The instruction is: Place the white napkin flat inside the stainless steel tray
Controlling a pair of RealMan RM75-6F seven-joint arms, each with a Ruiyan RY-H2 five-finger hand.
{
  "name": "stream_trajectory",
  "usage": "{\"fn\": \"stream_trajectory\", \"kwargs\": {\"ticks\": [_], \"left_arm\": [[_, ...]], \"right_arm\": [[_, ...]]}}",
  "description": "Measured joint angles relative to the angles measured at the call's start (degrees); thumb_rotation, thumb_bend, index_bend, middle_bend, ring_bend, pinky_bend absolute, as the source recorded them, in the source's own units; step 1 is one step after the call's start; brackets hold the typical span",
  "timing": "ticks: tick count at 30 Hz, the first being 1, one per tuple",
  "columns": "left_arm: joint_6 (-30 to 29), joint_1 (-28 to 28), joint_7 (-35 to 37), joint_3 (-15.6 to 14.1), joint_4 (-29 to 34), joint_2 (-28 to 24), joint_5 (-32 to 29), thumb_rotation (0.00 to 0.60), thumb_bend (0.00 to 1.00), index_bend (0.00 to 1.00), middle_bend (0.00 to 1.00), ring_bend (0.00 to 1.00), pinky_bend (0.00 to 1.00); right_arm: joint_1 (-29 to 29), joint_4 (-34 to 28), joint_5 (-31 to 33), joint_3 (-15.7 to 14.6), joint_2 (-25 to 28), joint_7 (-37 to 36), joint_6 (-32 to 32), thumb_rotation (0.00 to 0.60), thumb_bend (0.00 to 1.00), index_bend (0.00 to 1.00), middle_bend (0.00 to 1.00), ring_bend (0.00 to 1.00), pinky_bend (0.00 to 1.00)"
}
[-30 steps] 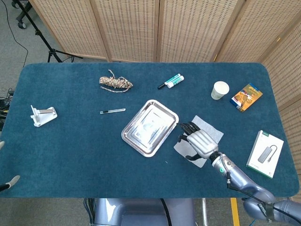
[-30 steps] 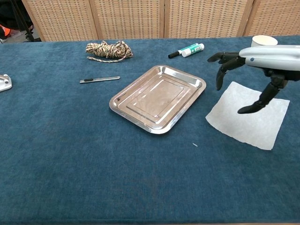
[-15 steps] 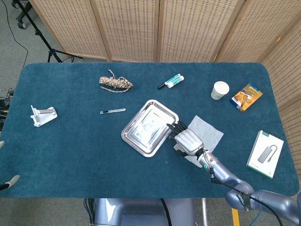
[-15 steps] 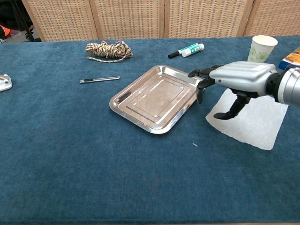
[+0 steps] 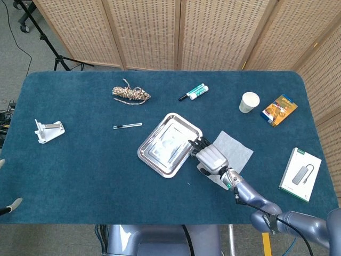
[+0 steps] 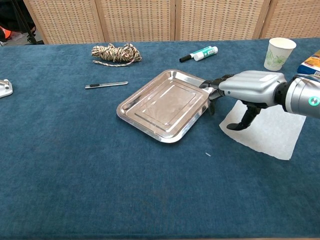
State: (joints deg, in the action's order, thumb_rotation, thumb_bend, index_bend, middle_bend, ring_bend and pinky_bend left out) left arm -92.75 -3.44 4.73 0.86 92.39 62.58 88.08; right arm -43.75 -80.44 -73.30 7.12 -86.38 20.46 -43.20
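Note:
The white napkin [image 5: 237, 147] [image 6: 274, 131] lies flat on the blue cloth, just right of the stainless steel tray [image 5: 166, 145] [image 6: 164, 104]. The tray holds nothing. My right hand [image 5: 211, 157] [image 6: 250, 84] hovers over the napkin's left edge with its fingers stretched to the tray's right rim. Its thumb points down at the napkin's left corner, and it holds nothing. Of my left hand, only a pale sliver [image 5: 11, 205] shows at the head view's left edge.
At the back lie a coil of rope [image 5: 130, 94], two markers [image 5: 194, 92] and a pen [image 5: 128, 126]. A paper cup [image 5: 249, 101] and a snack box [image 5: 278, 109] stand back right, a white boxed item [image 5: 301, 174] lies at the right, and a white bracket [image 5: 48, 130] at the left.
My right hand has moved left from above the middle of the napkin to its left edge, and its fingers now reach the tray's rim. The napkin and tray have not moved.

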Motion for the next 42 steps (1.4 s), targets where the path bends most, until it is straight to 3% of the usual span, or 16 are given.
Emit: {"fn": "stream_trajectory", "kwargs": {"ticks": [10,17,22,28,34,42], "left_arm": [[-0.1,-0.1,0.4,0.0,0.0,-0.1,0.0,0.6,0.0,0.0,0.0,0.0,0.0],[-0.1,0.0,0.3,0.0,0.0,0.0,0.1,0.6,0.0,0.0,0.0,0.0,0.0],[-0.1,0.0,0.1,0.0,0.1,0.0,0.0,0.6,0.0,0.0,0.0,0.0,0.0],[-0.3,-0.1,0.4,0.1,0.0,0.0,-0.1,0.6,0.0,0.0,0.0,0.0,0.0],[-0.3,-0.1,0.5,0.1,0.0,0.0,0.1,0.6,0.0,0.0,0.0,0.0,0.0],[0.1,0.1,0.5,0.1,0.0,-0.1,-0.1,0.6,0.0,0.0,0.0,0.0,0.0]], "right_arm": [[-0.5,1.2,1.5,-1.7,-0.5,1.6,0.0,0.6,0.41,0.4,0.0,0.0,0.0],[-0.3,2.6,1.1,-2.5,-1.3,-0.3,-0.4,0.6,0.45,0.48,0.0,0.0,0.0],[0.0,4.0,1.0,-3.1,-2.0,-1.2,-0.5,0.6,0.55,0.54,0.0,0.0,0.0],[0.6,4.7,0.0,-3.3,-2.4,-3.3,-2.0,0.6,0.56,0.59,0.0,0.0,0.0],[0.8,4.4,-2.3,-2.2,-2.0,-5.4,-5.4,0.6,0.56,0.61,0.0,0.0,0.0],[-1.7,4.9,-3.4,1.6,-2.8,-3.5,-7.9,0.6,0.57,0.61,0.02,0.0,0.0]]}}
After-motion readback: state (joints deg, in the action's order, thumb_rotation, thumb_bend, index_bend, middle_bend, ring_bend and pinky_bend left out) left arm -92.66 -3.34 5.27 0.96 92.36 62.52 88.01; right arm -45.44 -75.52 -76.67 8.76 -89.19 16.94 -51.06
